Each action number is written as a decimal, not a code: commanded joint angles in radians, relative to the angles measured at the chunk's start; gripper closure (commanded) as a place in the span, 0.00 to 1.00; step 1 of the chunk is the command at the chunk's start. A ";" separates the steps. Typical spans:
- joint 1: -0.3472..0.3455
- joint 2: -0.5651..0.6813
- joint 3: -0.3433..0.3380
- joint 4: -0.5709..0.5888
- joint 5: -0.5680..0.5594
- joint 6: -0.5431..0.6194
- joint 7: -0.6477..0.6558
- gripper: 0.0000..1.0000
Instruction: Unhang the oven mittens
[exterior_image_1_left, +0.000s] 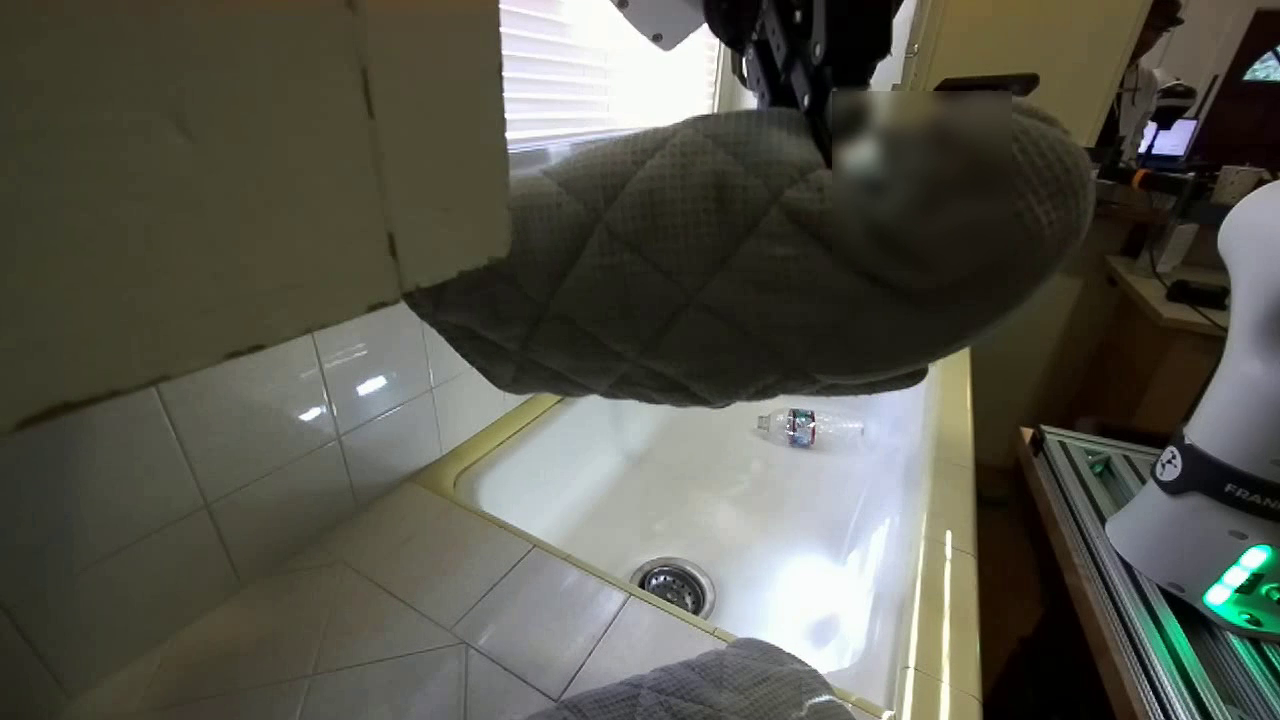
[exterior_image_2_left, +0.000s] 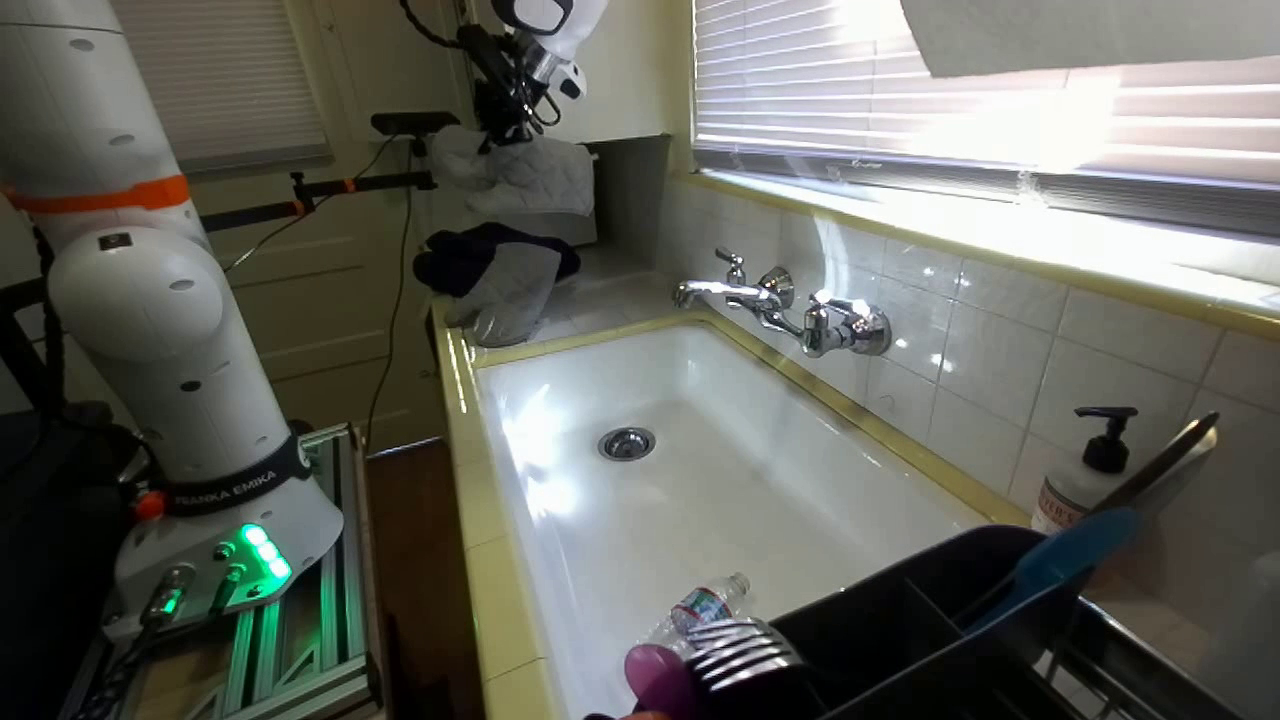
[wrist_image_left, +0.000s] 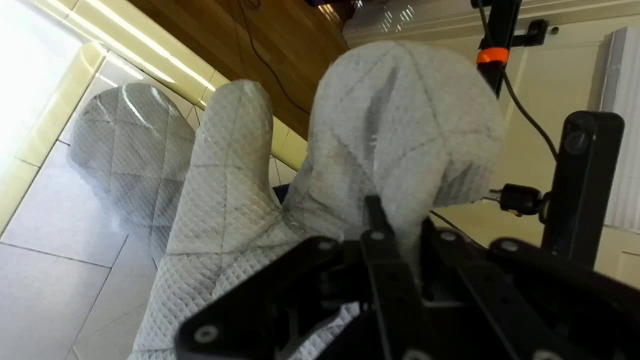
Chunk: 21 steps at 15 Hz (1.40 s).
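My wrist view shows the gripper (wrist_image_left: 400, 220) nearly closed, a fold of the oven mitten (wrist_image_left: 240, 210) pinched in its jaws; the faucet (exterior_image_2_left: 770, 293) over the sink (exterior_image_2_left: 720, 480) shows only in an exterior view. The arm (exterior_image_2_left: 165, 320) stands near the sink, and with the gripper pointing down I hold the oven mitten above the counter (wrist_image_left: 60, 200) at the sink's end, where a second mitten (exterior_image_2_left: 515, 285) lies. A board (exterior_image_1_left: 200, 150) hides one end of the oven mitten, and I cannot make out what that end touches.
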<state>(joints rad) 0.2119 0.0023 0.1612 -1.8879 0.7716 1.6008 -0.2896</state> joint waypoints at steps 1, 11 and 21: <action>-0.005 0.024 0.017 -0.019 0.027 -0.023 0.038 0.97; 0.005 0.128 0.051 -0.013 0.064 -0.048 0.035 0.97; 0.033 0.223 0.088 0.039 0.042 -0.036 0.033 0.97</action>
<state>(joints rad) 0.2342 0.1878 0.2438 -1.8910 0.8236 1.5753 -0.2584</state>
